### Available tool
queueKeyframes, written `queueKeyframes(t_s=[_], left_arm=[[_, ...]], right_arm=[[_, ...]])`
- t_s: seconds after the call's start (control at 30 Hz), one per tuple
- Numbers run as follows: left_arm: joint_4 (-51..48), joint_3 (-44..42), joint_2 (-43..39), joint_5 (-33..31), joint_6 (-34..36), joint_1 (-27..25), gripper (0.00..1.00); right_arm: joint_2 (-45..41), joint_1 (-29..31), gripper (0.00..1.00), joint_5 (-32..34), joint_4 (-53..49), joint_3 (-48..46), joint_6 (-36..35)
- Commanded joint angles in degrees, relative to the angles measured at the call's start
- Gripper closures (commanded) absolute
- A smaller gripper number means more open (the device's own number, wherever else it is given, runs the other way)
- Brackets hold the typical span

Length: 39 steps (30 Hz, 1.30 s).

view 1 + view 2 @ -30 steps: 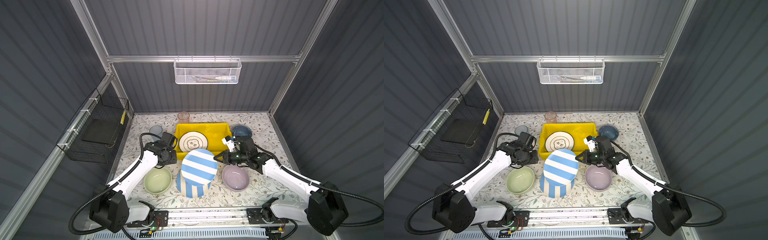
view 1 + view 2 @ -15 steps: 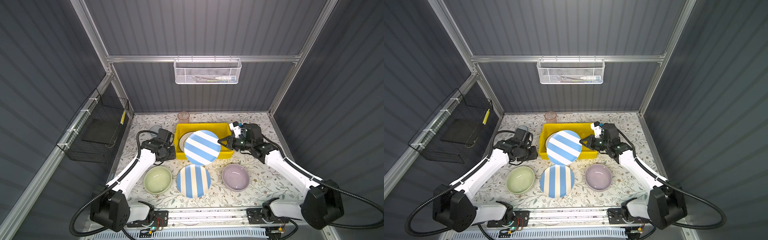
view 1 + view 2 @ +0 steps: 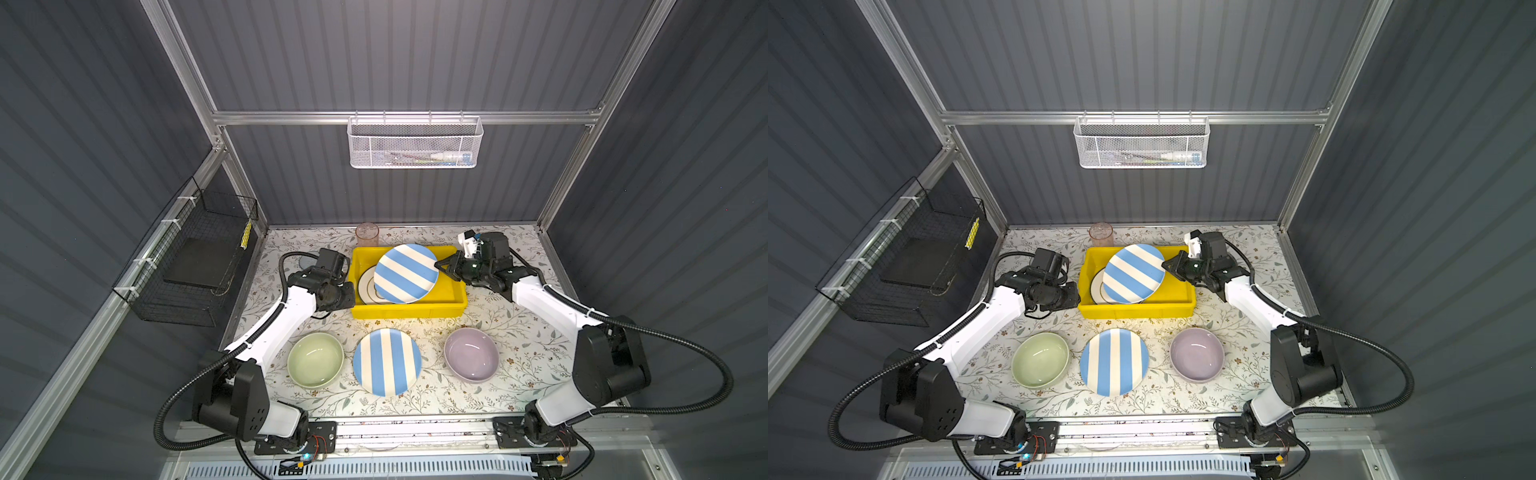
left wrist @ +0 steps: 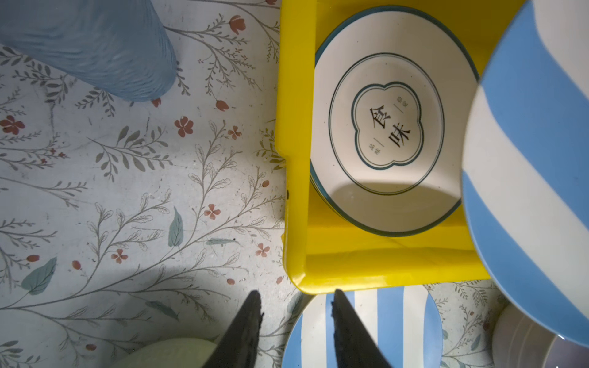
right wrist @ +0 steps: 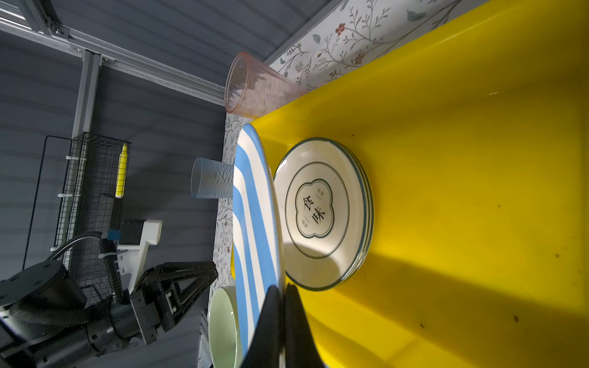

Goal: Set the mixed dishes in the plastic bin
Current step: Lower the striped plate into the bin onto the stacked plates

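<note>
My right gripper (image 3: pixel 439 266) is shut on the rim of a blue-white striped plate (image 3: pixel 405 272), which hangs tilted over the yellow plastic bin (image 3: pixel 407 311). In the right wrist view its fingertips (image 5: pixel 282 293) pinch that plate's edge (image 5: pixel 251 223). A green-rimmed lettered plate (image 3: pixel 368 286) lies in the bin, partly under the held plate. My left gripper (image 3: pixel 345 296) hovers by the bin's left front corner, open and empty (image 4: pixel 296 296). On the table in front lie a second striped plate (image 3: pixel 386 361), a pale green bowl (image 3: pixel 316 359) and a lilac bowl (image 3: pixel 471 353).
A pink tumbler (image 3: pixel 367 235) stands behind the bin. A blue tumbler (image 4: pixel 95 47) stands left of it, mostly behind my left arm in both top views. A black wire basket (image 3: pixel 199 266) hangs on the left wall, a white mesh basket (image 3: pixel 415 143) on the back wall.
My right gripper has carried the striped plate from over the table's front back to above the bin. The left gripper has stayed by the bin's corner and its jaws have narrowed.
</note>
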Motion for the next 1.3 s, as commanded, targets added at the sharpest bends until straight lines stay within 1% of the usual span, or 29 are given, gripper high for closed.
queueKeyframes(t_s=[0.0,0.13,0.23,0.43,0.53,0.77,0.9,1.13,1.27], left_arm=[[0.8,1.6,1.5,1.5,1.7,0.8,0.62],[1.9,1.9,3.2,2.0,1.7,0.8,0.64],[2.8,2.0,4.3,2.5,1.3,0.9,0.65],[3.5,3.0,6.7,2.7,1.2,0.9,0.67],[3.2,3.6,7.6,2.9,1.3,0.9,0.69],[2.7,4.4,9.1,2.9,1.3,1.0,0.73],[2.8,4.1,9.4,2.9,1.4,1.0,0.75],[2.7,4.0,9.3,3.0,1.6,1.0,0.78],[2.8,3.8,9.1,3.0,1.6,1.0,0.78]], right_arm=[[2.9,-0.1,1.0,0.2,4.0,2.8,1.7],[7.2,-0.2,1.0,0.4,4.9,4.5,2.4],[9.9,-0.1,1.0,-0.9,6.1,5.5,3.0],[14.0,0.1,1.0,-1.6,8.4,6.7,3.6],[16.2,0.5,1.0,-1.8,7.9,7.7,3.1],[19.2,1.5,1.0,-3.2,9.6,8.4,2.7],[20.8,2.2,1.0,-4.6,13.3,7.4,3.8],[22.0,3.5,1.0,-2.4,15.5,6.2,4.4],[22.5,4.5,0.92,-0.4,13.9,6.3,3.0]])
